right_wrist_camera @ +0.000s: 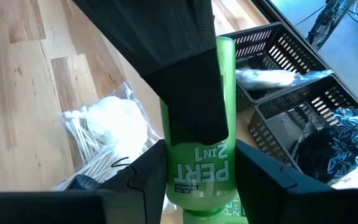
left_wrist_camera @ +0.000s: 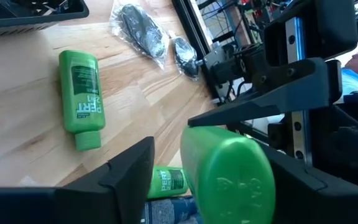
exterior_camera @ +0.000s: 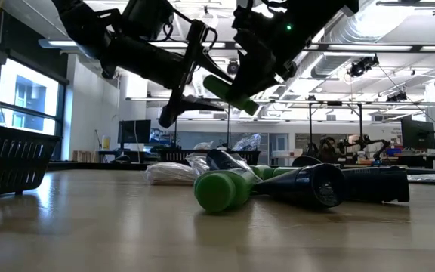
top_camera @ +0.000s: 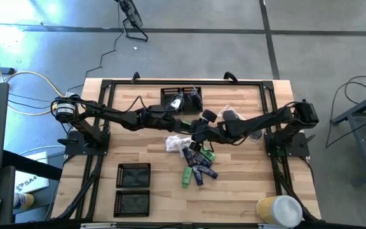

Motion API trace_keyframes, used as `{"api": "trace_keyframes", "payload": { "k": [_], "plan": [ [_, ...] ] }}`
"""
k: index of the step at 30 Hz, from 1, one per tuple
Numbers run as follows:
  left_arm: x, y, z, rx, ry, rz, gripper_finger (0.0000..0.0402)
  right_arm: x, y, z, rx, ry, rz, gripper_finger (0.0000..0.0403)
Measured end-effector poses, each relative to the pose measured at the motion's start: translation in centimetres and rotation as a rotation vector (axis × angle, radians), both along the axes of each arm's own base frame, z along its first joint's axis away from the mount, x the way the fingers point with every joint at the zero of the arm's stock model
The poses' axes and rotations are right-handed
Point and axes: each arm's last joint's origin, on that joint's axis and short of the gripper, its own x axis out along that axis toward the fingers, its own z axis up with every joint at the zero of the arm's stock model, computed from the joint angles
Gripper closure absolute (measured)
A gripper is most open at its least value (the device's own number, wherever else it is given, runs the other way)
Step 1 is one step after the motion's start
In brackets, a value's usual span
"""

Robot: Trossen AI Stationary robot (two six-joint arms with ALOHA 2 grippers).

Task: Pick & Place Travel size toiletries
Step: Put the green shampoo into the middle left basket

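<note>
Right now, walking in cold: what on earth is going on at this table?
Both arms meet in mid-air above the middle of the table. The right claw grips a green tube by its sides. The left claw stands open around the tube's base end, not yet clamped, so it looks like a hand-over. The other toiletries lie in a heap below, with black mesh trays nearby.

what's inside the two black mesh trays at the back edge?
One black mesh tray: a white crinkly packet. The tray beside it: a dark piece in a clear bag. The held green bottle covers one corner; anything under the bags is hidden.
</note>
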Motion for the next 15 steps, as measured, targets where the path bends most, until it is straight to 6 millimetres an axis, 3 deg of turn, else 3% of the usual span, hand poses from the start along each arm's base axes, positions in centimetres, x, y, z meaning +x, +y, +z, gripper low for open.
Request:
{"api": "trace_keyframes", "payload": {
  "k": [9, 15],
  "plan": [
    [0.03, -0.01, 0.07, 0.036, -0.004, -0.011, 0.0254, 0.0, 0.01, -0.01, 0.006, 0.0, 0.002, 0.0251],
    [0.02, -0.01, 0.06, 0.052, -0.001, -0.015, 0.0274, -0.01, 0.02, -0.02, 0.007, 0.001, 0.004, 0.0247]
  ]
}}
